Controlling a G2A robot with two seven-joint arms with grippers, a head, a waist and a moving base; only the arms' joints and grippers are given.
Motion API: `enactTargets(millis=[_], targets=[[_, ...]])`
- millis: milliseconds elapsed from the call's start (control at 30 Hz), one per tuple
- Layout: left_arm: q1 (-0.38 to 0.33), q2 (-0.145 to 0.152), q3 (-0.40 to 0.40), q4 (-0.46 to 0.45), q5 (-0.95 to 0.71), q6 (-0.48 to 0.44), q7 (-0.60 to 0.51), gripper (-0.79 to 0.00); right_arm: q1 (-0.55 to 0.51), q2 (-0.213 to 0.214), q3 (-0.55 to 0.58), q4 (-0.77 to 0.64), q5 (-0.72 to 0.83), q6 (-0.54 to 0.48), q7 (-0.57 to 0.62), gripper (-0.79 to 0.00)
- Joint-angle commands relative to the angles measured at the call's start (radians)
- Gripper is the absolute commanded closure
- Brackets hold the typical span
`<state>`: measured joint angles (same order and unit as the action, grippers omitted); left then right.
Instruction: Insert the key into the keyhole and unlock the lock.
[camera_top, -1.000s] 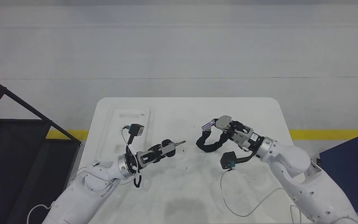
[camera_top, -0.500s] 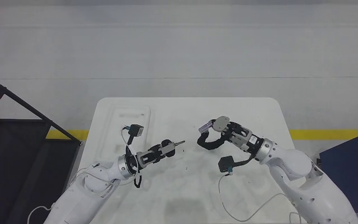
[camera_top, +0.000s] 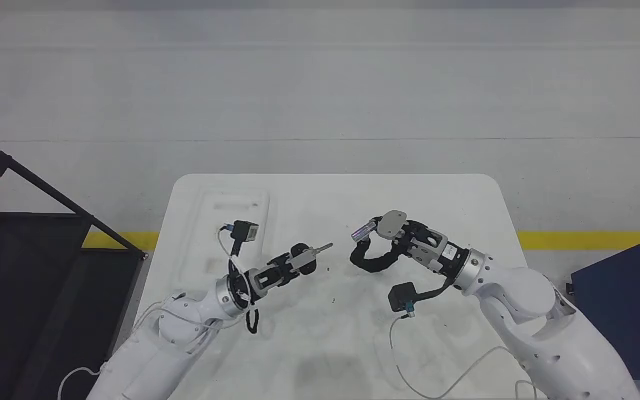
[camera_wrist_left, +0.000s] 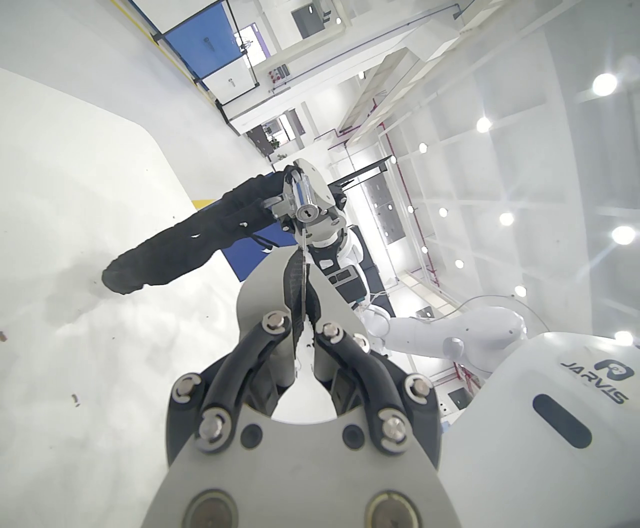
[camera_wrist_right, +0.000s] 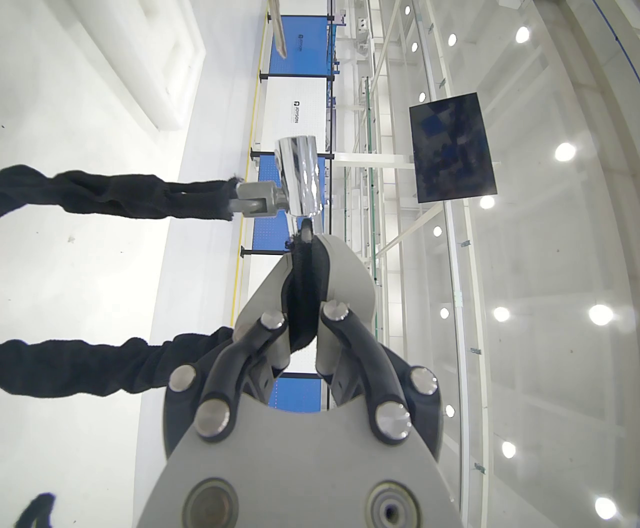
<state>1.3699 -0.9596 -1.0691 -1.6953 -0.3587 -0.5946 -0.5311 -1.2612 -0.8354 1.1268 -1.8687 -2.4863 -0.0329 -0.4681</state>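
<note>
Top view: left gripper (camera_top: 302, 254) clamps thin silver metal key (camera_top: 320, 247), tip near chrome cylinder lock (camera_top: 364, 231). Right gripper (camera_top: 380, 229) clamps that lock

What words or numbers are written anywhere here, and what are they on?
On the shiny silver lock cylinder: no writing.
On the thin silver metal key: no writing to be seen.
On the white table: no writing.
On the blue panels in the room behind: small dark brand marks, not read out here.
</note>
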Motion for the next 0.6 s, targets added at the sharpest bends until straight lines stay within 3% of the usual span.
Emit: enactTargets(millis=[0, 300, 567], targets=[[-0.013, -0.007, 0.021, 0.004, -0.001, 0.004, 0.004, 0.0, 0.0, 0.0, 0.0, 0.0, 0.0, 0.0, 0.0, 0.0], [-0.07, -0.044, 0.101, 0.035, 0.017, 0.033, 0.05, 0.0, 0.0, 0.0, 0.0, 0.0, 0.0, 0.0, 0.0, 0.0], [-0.068, -0.061, 0.108, 0.039, 0.004, 0.016, 0.09, 0.0, -0.01, -0.004, 0.003, -0.003, 0.002, 0.017, 0.026, 0.0]])
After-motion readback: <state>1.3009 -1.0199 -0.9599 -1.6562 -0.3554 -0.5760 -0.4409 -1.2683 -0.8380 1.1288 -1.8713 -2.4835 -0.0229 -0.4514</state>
